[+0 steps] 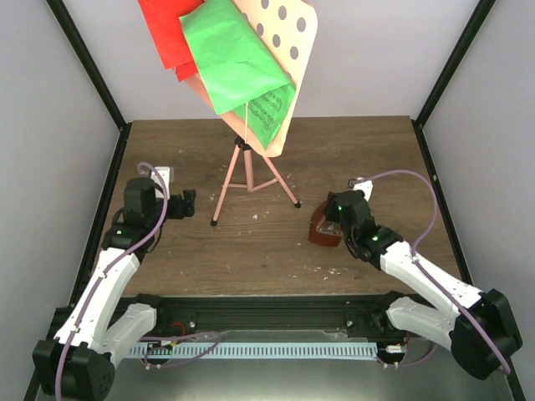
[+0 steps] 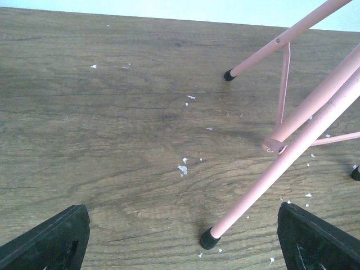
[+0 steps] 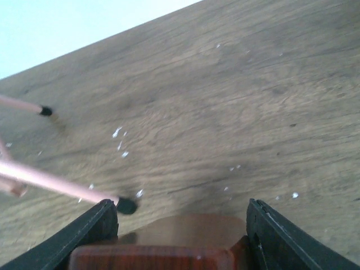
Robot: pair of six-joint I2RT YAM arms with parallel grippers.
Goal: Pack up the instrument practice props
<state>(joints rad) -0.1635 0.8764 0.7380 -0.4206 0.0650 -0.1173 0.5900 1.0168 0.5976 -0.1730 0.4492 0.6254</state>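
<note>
Top external view: the pink music stand (image 1: 247, 163) stood unfolded in the middle of the bench (image 1: 376, 167), with nothing yet packed.
Its tripod legs were spread to carry the hole-dotted desk (image 1: 294, 33), where the green sheet (image 1: 234, 63) and red sheet (image 1: 165, 33) lay overlapping; they likely had to come off first. The metronome (image 1: 321, 234) sat right of the stand, and the right jaws were opening around it, seemingly to grip it and lift it away. The left jaws gaped wide and empty well above the bench, left of the stand, probably ready to steady it.
</note>
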